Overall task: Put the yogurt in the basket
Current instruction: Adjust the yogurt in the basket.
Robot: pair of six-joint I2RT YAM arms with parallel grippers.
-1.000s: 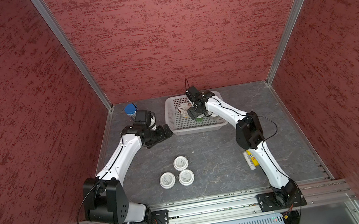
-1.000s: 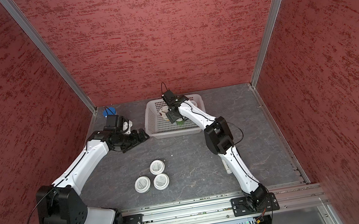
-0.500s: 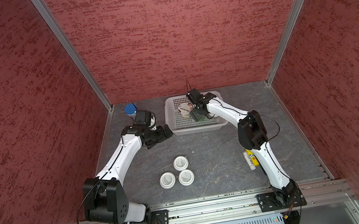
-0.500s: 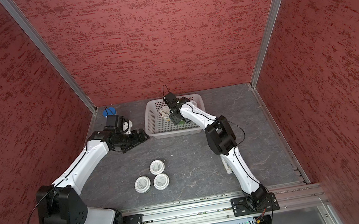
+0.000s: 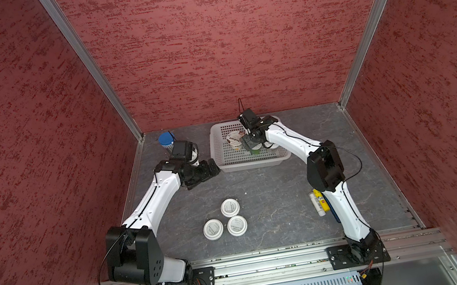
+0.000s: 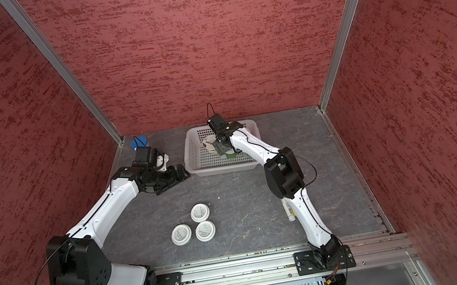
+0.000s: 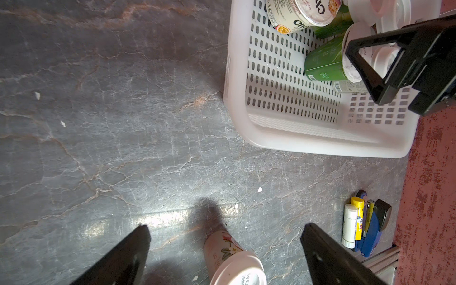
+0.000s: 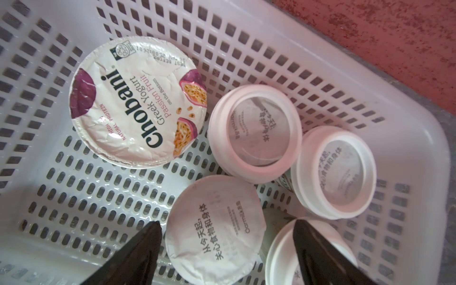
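Top views: the grey table (image 5: 274, 179) carries the basket (image 5: 253, 164) at its far edge. The right gripper (image 8: 227, 222) hangs inside the basket, jaws spread either side of a foil-lidded green cup (image 8: 214, 237), and a gap shows at one finger. The left gripper (image 7: 225, 225) sits just outside the basket wall on its own arm's side, jaws spread wide and clamping nothing. A floral-sided cup (image 7: 234, 261) stands close by it. The basket also holds the Chobani cup (image 8: 138, 101) and three white-lidded cups (image 8: 255, 133). Three loose cups (image 5: 229, 207), white-lidded, stand clustered on the table near the front, well apart from the basket.
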